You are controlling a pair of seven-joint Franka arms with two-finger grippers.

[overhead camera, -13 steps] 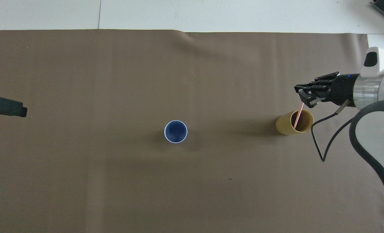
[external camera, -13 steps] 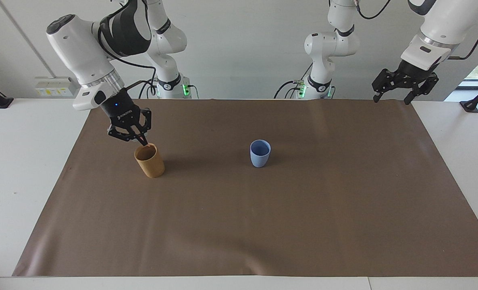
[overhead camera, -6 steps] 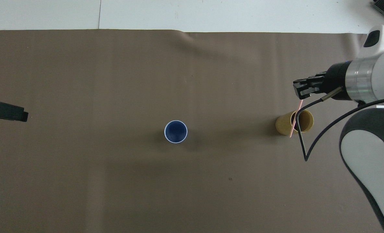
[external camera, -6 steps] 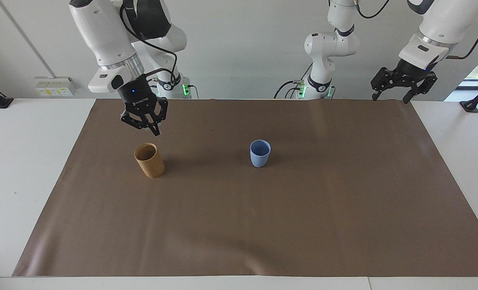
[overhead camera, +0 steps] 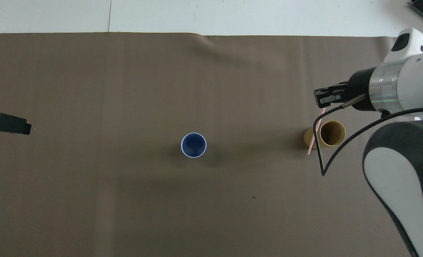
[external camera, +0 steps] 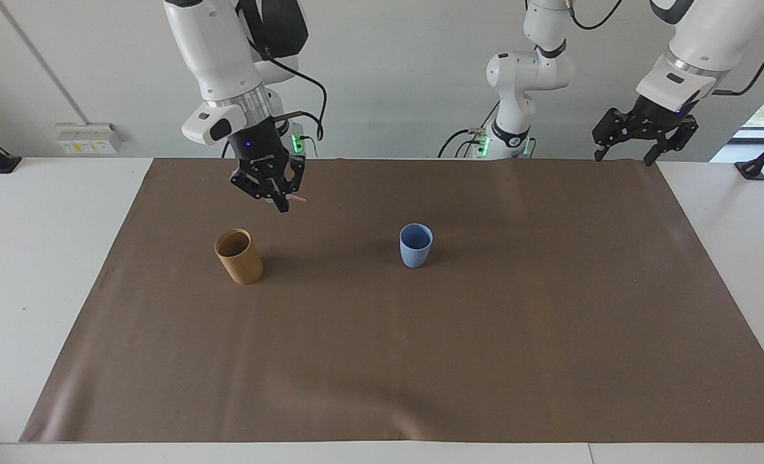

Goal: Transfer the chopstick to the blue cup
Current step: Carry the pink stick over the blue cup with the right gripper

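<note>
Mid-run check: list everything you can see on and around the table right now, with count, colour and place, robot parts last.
chopstick: one visible, pink, held in the right end effector, up in the air, out of the tan cup.
blue cup: one, light blue, upright mid-mat, nothing visible inside.
tan cup: one, tan-brown, upright toward the right arm's end of the table.
mat: one, brown, covering most of the table.
table: one, white, showing around the mat.
right end effector: one, black, shut on the chopstick, over the mat near the tan cup.
left end effector: one, black, open, waiting over the mat at the left arm's end.
</note>
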